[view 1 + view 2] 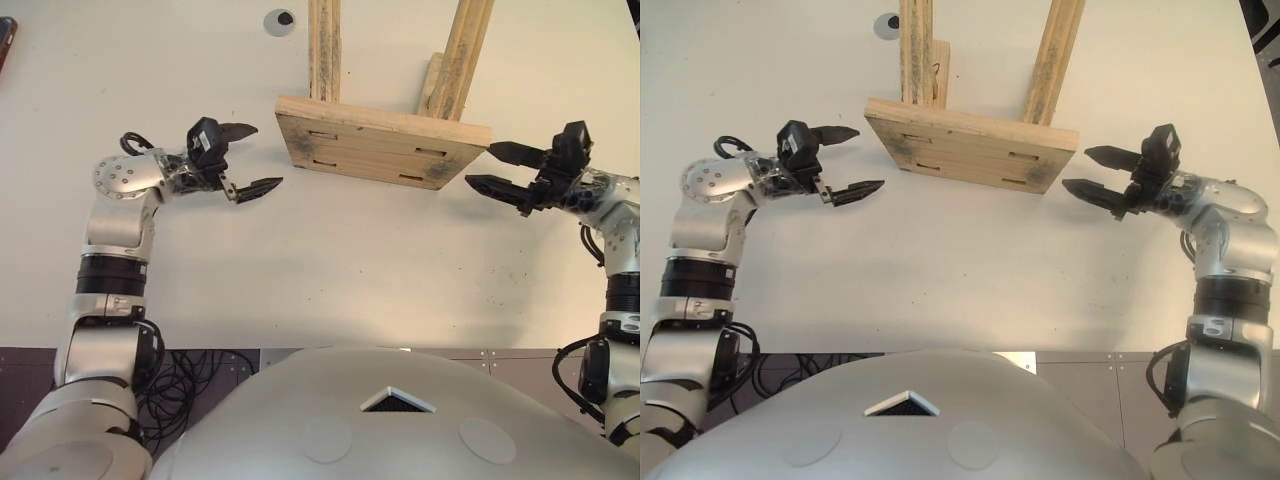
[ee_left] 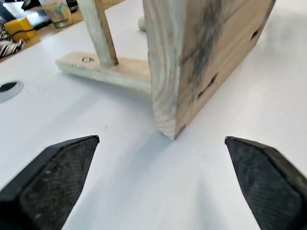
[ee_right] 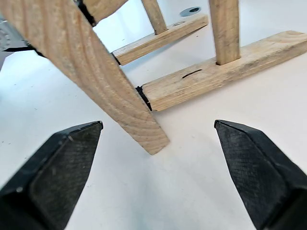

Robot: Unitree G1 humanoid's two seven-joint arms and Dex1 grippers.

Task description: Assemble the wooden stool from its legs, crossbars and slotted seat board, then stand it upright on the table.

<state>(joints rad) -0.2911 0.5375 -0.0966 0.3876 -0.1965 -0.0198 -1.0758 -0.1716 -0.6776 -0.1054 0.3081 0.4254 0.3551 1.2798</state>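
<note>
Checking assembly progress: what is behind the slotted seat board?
Wooden legs run away from the seat board along the table, with crossbars set into them. The board itself hides most of where the legs join it.

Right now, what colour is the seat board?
The seat board is pale natural wood with dark grey smudges near its corners; the left wrist view shows it best.

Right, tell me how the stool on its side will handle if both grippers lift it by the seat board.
Probably stiff: the seat board looks like thick wood with the legs slotted in. Likely tail-heavy, since the legs run away from the board, so it may pivot. The rough grain should resist slipping.
</note>
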